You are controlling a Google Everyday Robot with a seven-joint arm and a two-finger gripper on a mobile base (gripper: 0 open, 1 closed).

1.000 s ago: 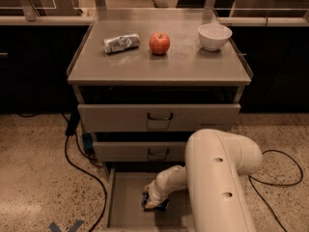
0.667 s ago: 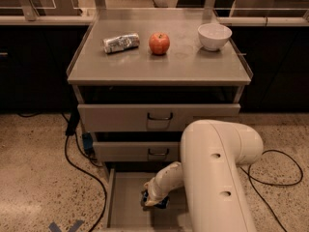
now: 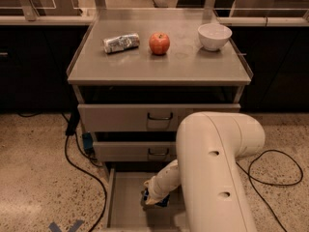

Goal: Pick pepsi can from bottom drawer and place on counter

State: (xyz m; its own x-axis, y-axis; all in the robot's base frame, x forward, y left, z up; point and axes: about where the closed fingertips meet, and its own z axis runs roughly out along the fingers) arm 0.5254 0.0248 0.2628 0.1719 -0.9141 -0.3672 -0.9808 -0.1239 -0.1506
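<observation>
- Pepsi can (image 3: pixel 162 202): we see only a dark blue patch, mostly hidden behind the gripper. It hangs low in the open bottom drawer (image 3: pixel 126 202), over the middle of its floor.
- Gripper (image 3: pixel 152 200): down inside the drawer, right at the can. It holds it.
- Progress: we judge the reach made; the lift has begun; the rest of it and the placing are left.
- Counter (image 3: pixel 159 66): bears a silver can (image 3: pixel 120 42), an apple (image 3: pixel 159 43) and a bowl (image 3: pixel 214 36), and no pepsi can yet.

Dim light; jaws in shadowed drawer (image 3: pixel 124 199)
</observation>
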